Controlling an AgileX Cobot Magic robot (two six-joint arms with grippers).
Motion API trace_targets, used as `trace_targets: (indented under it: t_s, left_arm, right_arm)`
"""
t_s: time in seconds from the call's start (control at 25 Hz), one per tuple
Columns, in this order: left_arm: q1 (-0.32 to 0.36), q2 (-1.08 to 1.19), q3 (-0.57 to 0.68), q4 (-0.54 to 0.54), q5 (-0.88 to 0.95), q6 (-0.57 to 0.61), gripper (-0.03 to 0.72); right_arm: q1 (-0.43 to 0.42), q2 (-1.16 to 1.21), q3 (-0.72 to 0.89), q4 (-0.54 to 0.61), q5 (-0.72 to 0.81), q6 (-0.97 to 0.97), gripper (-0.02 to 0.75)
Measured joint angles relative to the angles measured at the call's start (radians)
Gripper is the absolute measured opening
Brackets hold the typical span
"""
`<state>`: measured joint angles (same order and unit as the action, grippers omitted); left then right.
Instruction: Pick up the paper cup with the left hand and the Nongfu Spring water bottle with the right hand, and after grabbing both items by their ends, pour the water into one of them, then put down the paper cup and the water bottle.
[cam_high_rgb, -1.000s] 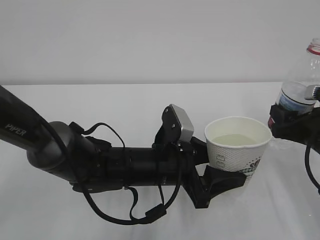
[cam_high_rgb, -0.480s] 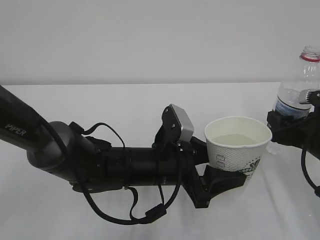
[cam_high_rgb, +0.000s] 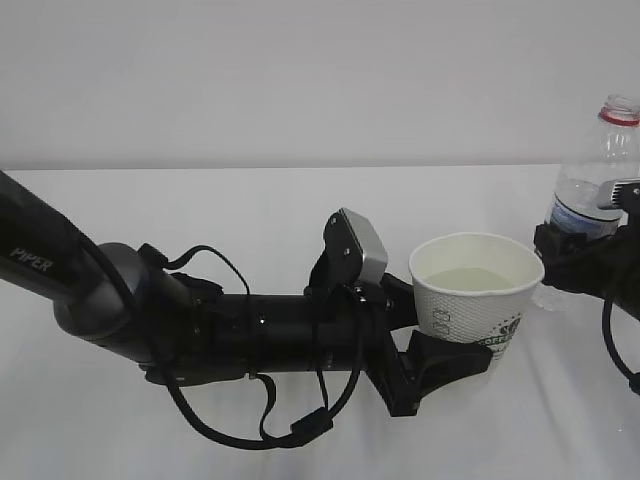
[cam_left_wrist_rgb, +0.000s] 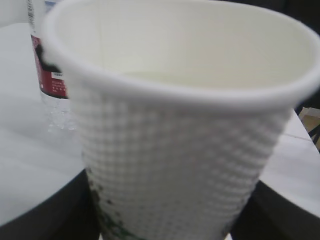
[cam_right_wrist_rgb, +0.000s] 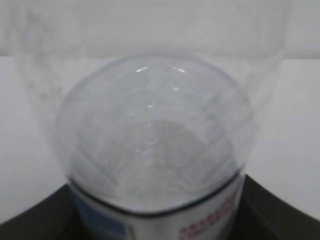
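A plain white table (cam_high_rgb: 250, 210) ran back to a bare pale wall (cam_high_rgb: 300, 80). The left hand (cam_high_rgb: 440, 362) was clamped on the lower part of the cup (cam_high_rgb: 477, 290), held upright to the right of the middle with water (cam_high_rgb: 470, 278) pooled inside. Just right of it, the right hand (cam_high_rgb: 585, 258) gripped the bottle (cam_high_rgb: 600, 190) upright around its label.

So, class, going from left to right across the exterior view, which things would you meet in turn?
PIPER-marked arm → grey camera block → paper cup → water bottle, upright in the right gripper.
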<state>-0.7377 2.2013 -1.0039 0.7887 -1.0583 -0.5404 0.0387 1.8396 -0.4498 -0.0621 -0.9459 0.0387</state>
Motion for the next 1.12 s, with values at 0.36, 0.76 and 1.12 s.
trace_targets:
  t_s: [0.36, 0.76, 1.12]
  left_arm:
    - [0.0, 0.0, 0.0, 0.0, 0.0, 0.0, 0.495]
    - [0.0, 0.0, 0.0, 0.0, 0.0, 0.0, 0.493]
    - [0.0, 0.0, 0.0, 0.0, 0.0, 0.0, 0.491]
  right_arm:
    - [0.0, 0.0, 0.0, 0.0, -0.034, 0.013, 0.455]
    - [0.0, 0.04, 0.0, 0.0, -0.097, 0.015, 0.456]
    - [0.0, 0.04, 0.0, 0.0, -0.104, 0.017, 0.456]
